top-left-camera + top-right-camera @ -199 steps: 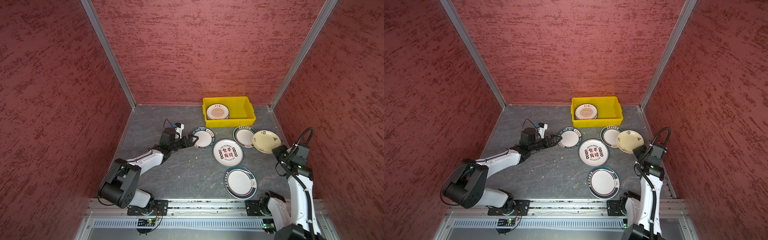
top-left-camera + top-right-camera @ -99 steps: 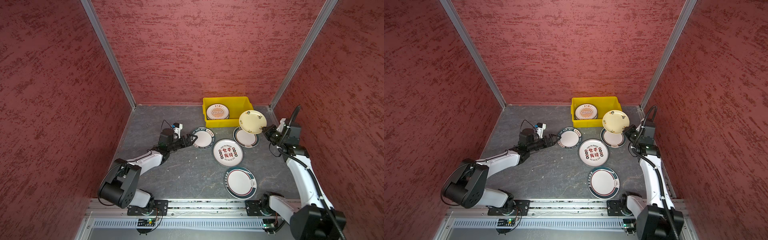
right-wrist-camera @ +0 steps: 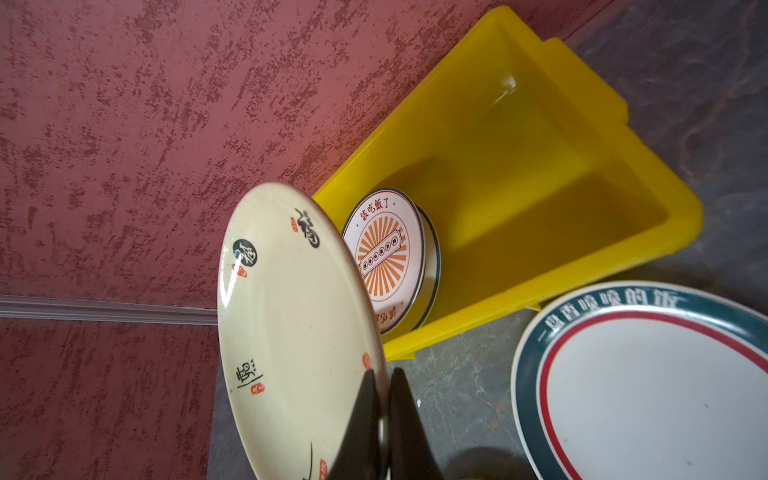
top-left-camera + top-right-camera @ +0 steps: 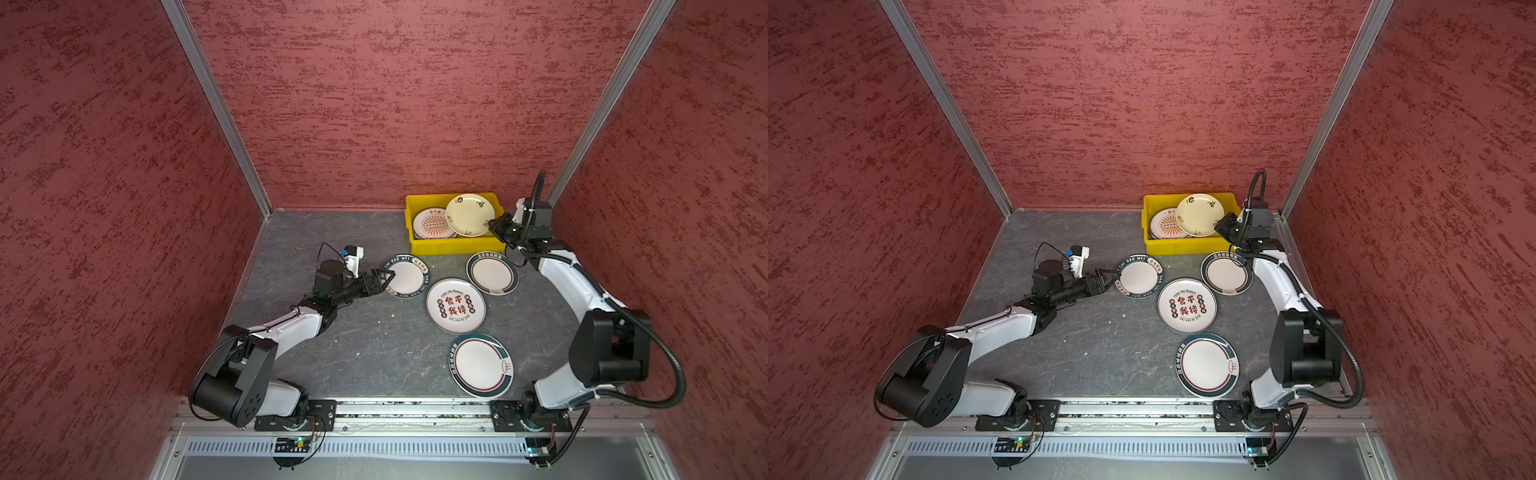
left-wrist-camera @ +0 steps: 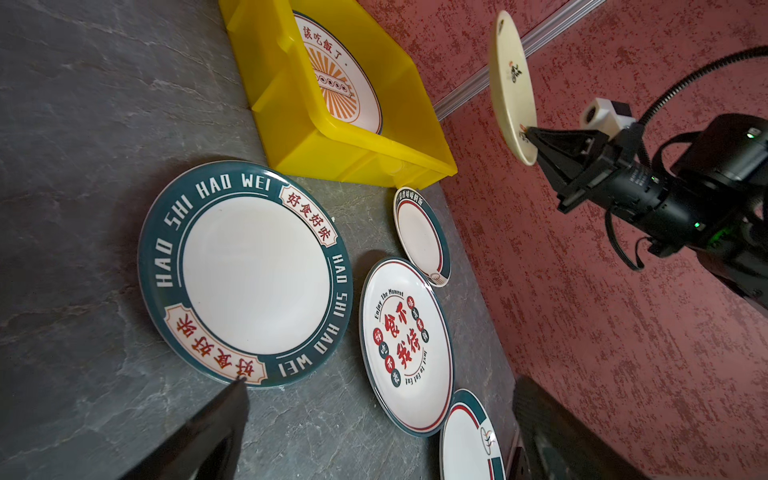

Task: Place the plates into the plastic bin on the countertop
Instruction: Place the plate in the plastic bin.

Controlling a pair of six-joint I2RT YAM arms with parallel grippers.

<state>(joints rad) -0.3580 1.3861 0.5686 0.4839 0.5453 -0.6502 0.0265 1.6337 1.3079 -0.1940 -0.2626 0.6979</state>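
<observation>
1. Done: a sunburst plate [image 4: 432, 224] lies flat in the bin [image 4: 457, 246], in the half toward the left arm. In the right wrist view a second rim appears to show beneath it, but how many plates are stacked there cannot be told.
2. In hand: a cream plate [image 4: 469, 214] is gripped at its rim by the right claw [image 4: 493, 224], whose jaws are closed on it. The plate is held tilted in the air above the bin's other half and is not yet set down. The bin floor below it is bare in the right wrist view.
3. Judged next in line: the HAO WEI plate [image 4: 407, 276] lies flat on the tabletop [image 4: 353, 353], just in front of the bin's corner. The left claw [image 4: 388, 279] is spread wide in the air near the plate and nothing is held. No finger touches the rim.
4. Left untouched: three plates lie flat and face up on the tabletop.
   - The red-character plate [image 4: 456, 305] is in the middle.
   - A teal plate [image 4: 492, 273] lies just in front of the bin.
   - The front plate [image 4: 482, 365] is nearest the arm bases.
5. Tally: at least one plate is in the bin, one is being carried in, and four remain on the tabletop. The task is judged to be under half done.
</observation>
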